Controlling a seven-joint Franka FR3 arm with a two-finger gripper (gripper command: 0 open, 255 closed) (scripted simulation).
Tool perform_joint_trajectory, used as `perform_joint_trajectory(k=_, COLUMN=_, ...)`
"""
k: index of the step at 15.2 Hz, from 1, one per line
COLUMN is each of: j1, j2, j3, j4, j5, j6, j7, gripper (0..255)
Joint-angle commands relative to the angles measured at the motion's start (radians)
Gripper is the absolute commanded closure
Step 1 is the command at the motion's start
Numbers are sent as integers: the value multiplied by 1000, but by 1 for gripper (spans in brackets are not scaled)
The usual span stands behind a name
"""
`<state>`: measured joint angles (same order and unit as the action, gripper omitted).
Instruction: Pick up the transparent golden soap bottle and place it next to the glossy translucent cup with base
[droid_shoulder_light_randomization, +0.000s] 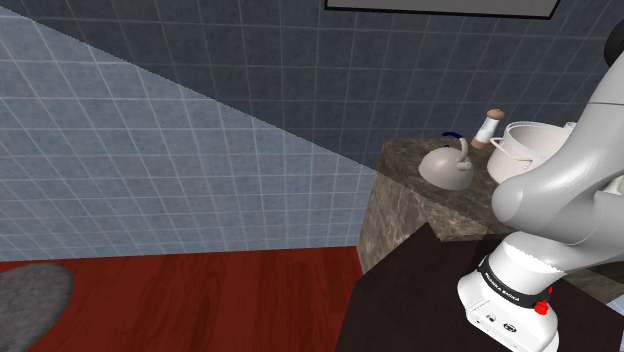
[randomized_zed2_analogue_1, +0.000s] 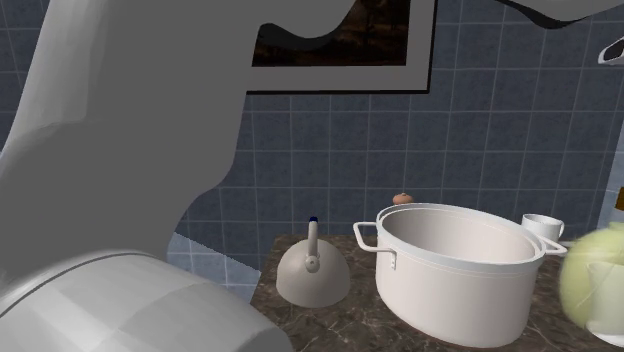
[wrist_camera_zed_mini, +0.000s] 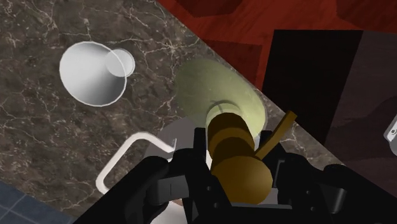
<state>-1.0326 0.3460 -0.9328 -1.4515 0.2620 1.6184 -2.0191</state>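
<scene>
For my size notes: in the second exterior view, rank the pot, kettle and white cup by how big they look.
1. pot
2. kettle
3. white cup, though it stands farther back, partly hidden behind the pot.

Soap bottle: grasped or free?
Grasped. In the wrist view the end effector clasps the pale yellow-green soap bottle between its black fingers. Whether it is off the marble counter: cannot tell.

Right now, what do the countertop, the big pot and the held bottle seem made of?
The countertop: dark polished stone, marble-like, pale veins. The pot: plain matte white, material unclear, perhaps enamel. The soap bottle: see-through pale yellow-green body, golden-brown pump top; plastic or glass, cannot tell.
</scene>
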Motion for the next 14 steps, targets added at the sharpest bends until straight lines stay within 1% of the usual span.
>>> perform_joint_trajectory(k=1, j1=10, j2=-6, j3=-1, j4=-34, j5=-4, j6=30, j7=1, gripper=255)
perform_joint_trajectory(k=14, j1=32, j2=4, j3=10, j4=-202, j5=11, j6=200, j7=-13, gripper=255)
